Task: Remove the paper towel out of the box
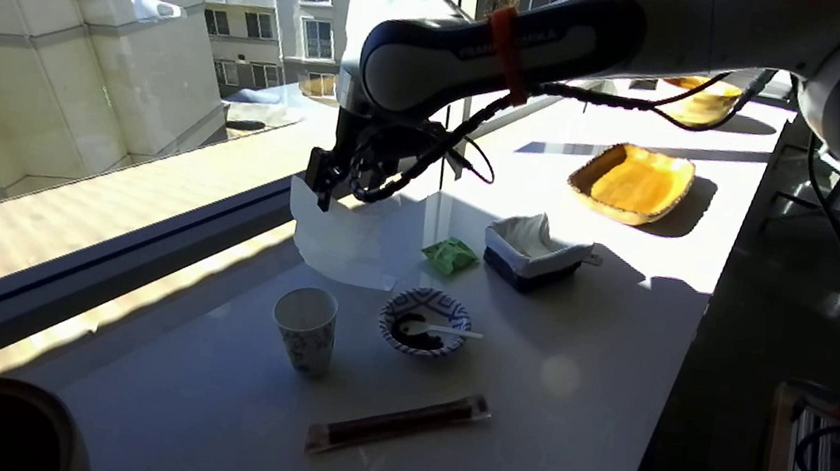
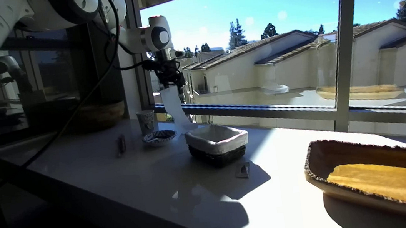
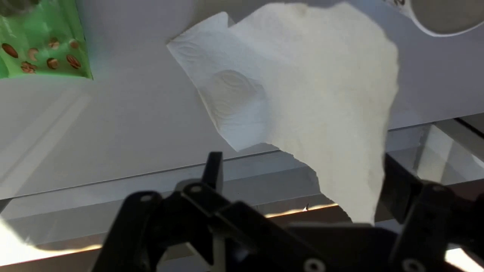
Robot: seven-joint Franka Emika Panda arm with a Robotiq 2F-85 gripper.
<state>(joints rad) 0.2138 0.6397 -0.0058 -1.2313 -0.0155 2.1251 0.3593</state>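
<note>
Gripper (image 3: 302,164) wide. Towel (image 3: 321,83) left of box (image 1: 530,260); likely light, limp, easily torn. Best pinched softly, well in from its edge.

1 cup (image 1: 307,346) stands near 1 bowl (image 1: 431,303) holding, apparently, 1 spoon (image 1: 457,331).

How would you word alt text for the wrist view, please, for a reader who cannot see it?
A white paper towel fills the middle, narrowing downward beside one finger of the black gripper, whose jaws stand apart. A green packet printed with nuts is at upper left, a paper cup at upper right, both cropped.
</note>
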